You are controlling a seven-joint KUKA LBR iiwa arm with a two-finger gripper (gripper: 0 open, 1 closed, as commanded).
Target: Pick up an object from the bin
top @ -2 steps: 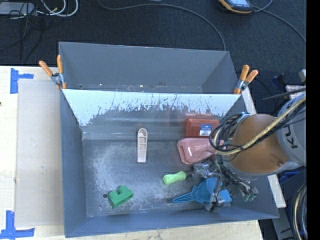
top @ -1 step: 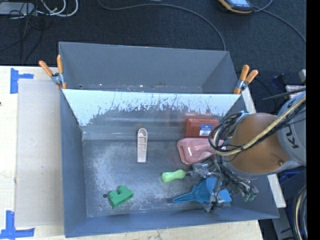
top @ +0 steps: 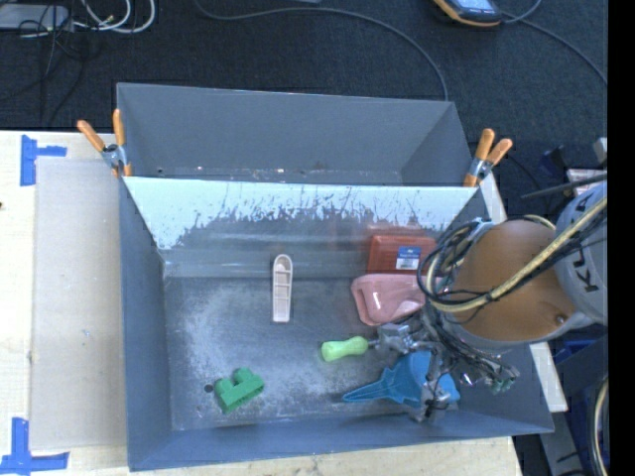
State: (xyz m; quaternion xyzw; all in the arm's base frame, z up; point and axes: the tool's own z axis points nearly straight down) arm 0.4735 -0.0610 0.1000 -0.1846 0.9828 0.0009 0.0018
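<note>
My gripper [top: 437,373] is low in the bin's front right corner, under the arm's orange cover and right over a blue flat-tipped plastic thing [top: 389,388], which partly hides beneath it. Whether it touches the blue thing is not clear. Just to its left lies a tool with a light green handle [top: 344,349], its metal end pointing toward the gripper. A pink scoop-like cup [top: 380,298] sits behind that, against a red-brown box with a blue label [top: 397,251].
A pale beige oblong clip [top: 282,288] lies upright in the middle of the bin floor. A green block [top: 238,390] rests near the front left. The arm's orange cover and cables hang over the bin's right side.
</note>
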